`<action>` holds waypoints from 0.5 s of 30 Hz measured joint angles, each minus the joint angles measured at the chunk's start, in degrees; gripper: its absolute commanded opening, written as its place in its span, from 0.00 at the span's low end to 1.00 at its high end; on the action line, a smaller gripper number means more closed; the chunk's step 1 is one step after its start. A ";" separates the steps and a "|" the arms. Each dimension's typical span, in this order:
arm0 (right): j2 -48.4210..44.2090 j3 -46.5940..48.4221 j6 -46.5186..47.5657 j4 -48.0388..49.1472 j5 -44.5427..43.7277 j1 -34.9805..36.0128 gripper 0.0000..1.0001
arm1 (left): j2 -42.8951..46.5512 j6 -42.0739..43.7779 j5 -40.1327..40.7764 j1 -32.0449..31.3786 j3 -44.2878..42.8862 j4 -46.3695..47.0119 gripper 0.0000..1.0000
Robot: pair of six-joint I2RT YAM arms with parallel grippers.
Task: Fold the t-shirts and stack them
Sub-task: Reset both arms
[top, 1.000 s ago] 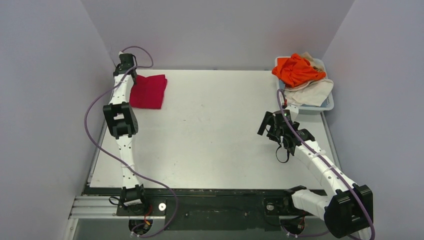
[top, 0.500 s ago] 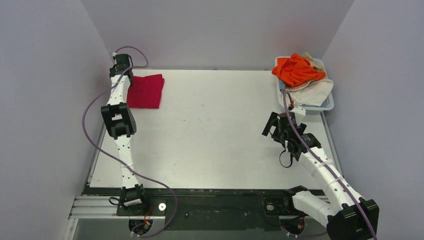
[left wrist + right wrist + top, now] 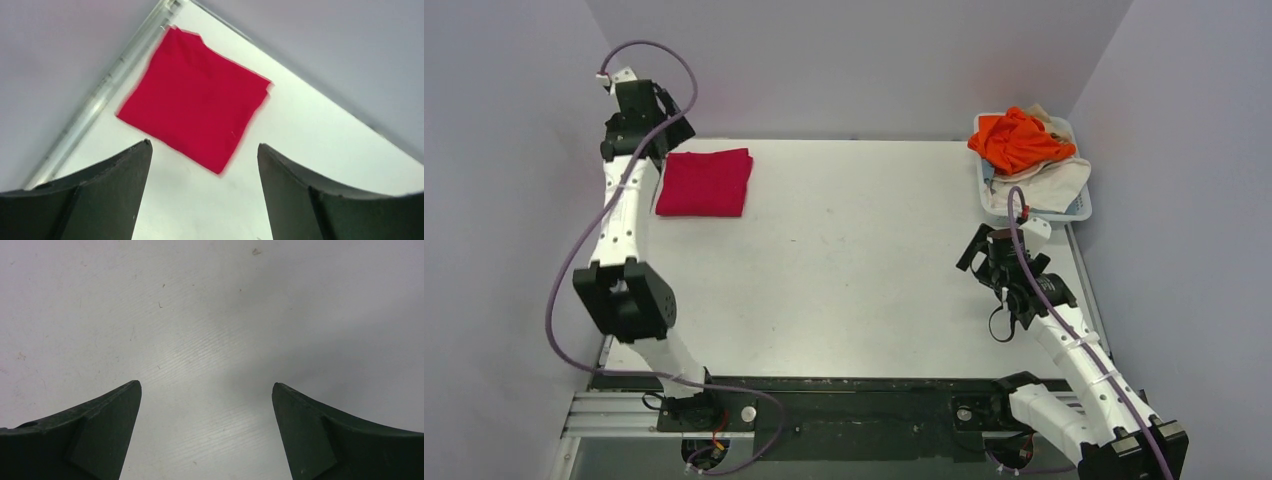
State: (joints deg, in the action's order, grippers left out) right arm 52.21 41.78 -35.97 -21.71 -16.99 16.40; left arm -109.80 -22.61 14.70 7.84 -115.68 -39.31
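Note:
A crimson red t-shirt (image 3: 706, 183) lies folded into a flat rectangle at the table's far left corner; the left wrist view shows the red t-shirt (image 3: 195, 107) from above. My left gripper (image 3: 669, 128) (image 3: 204, 144) hovers high above its near edge, open, with nothing between the fingers. A bright orange t-shirt (image 3: 1016, 140) lies crumpled on top of a cream-white t-shirt (image 3: 1049, 180) in the basket at the far right. My right gripper (image 3: 977, 252) (image 3: 205, 384) is open over bare table just in front of that basket.
The white plastic basket (image 3: 1076, 208) stands at the table's far right corner. Purple-grey walls close in on the left, back and right. A metal rail (image 3: 95, 105) runs along the table's left edge beside the red shirt.
My left gripper has opened, let go of the red t-shirt and risen up and back to the left. The shirt now lies flat. My right gripper has shifted slightly right.

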 measured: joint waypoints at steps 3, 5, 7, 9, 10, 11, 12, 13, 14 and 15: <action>-0.52 -0.11 -0.02 0.04 -0.07 -0.68 1.00 | 17.62 -3.50 0.00 -6.73 20.22 6.99 0.88; -1.31 -0.79 0.02 0.31 0.22 -0.94 1.00 | 29.24 -5.81 -0.57 -14.95 35.85 12.72 0.88; -2.64 -2.40 0.02 0.79 0.68 -1.03 1.00 | 37.44 -8.20 -2.21 -21.81 48.85 16.72 0.88; -4.31 -4.70 0.00 1.75 0.98 -1.05 1.00 | 45.07 -11.10 -2.43 -26.29 62.29 19.45 0.89; -5.42 -6.34 -0.09 2.27 1.05 -1.05 1.00 | 48.78 -12.63 -2.29 -27.67 68.78 19.69 0.89; -6.58 -7.93 -0.26 2.71 1.07 -1.05 1.00 | 51.78 -14.03 -2.23 -28.68 73.44 19.10 0.89; -7.87 -9.77 -0.74 3.45 1.09 -1.05 1.00 | 54.18 -15.15 -2.08 -29.49 76.78 18.40 0.90; -8.87 -11.19 -1.25 3.87 1.11 -1.05 1.00 | 56.06 -16.11 -1.86 -30.14 78.97 17.97 0.90; -10.16 -12.81 -1.84 4.39 1.14 -1.05 1.00 | 58.10 -17.20 -1.60 -30.97 80.98 17.64 0.90; -11.52 -14.53 -2.56 5.14 1.16 -1.05 1.00 | 60.13 -18.03 -1.38 -31.71 82.36 17.53 0.90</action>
State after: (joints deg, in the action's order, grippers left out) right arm 40.69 27.24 -38.52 -16.58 -15.84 15.35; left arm -49.67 -40.64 13.32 -23.88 -33.32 -21.78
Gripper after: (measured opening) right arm 0.999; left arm 0.895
